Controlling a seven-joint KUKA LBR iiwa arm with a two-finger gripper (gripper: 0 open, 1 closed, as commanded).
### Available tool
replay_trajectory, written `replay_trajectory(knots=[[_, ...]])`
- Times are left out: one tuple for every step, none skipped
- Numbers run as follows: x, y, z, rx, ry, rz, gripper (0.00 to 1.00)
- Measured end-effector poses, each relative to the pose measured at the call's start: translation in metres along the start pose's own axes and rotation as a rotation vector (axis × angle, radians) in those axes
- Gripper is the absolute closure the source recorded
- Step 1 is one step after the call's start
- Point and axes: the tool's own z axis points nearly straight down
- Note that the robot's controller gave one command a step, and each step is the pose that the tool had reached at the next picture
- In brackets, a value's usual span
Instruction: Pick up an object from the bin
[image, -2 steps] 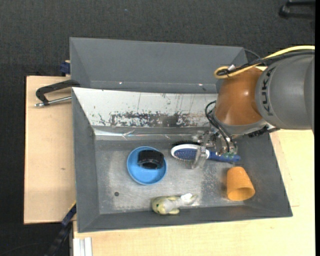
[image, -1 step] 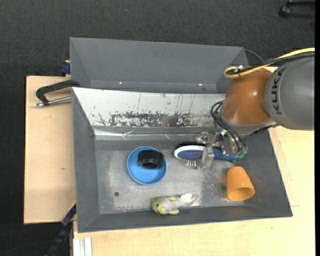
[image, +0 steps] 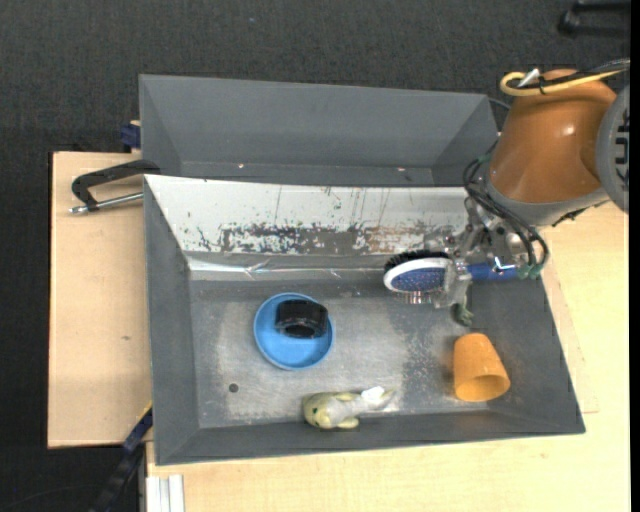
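Orange-covered arm (image: 552, 140) poises hand (image: 461, 302) beside blue brush (image: 416, 276).

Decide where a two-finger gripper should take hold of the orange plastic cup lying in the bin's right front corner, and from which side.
Grip the orange plastic cup across the middle of its tapered wall, coming straight down from above. It seems to lie on its side, wider rim towards the front, so its round body faces up. Bare floor to either side probably leaves room to close.
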Motion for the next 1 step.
replay_trajectory(knots=[[-0.0004, -0.0005, -0.1693, 0.001, -0.002, -0.017, 1.0]])
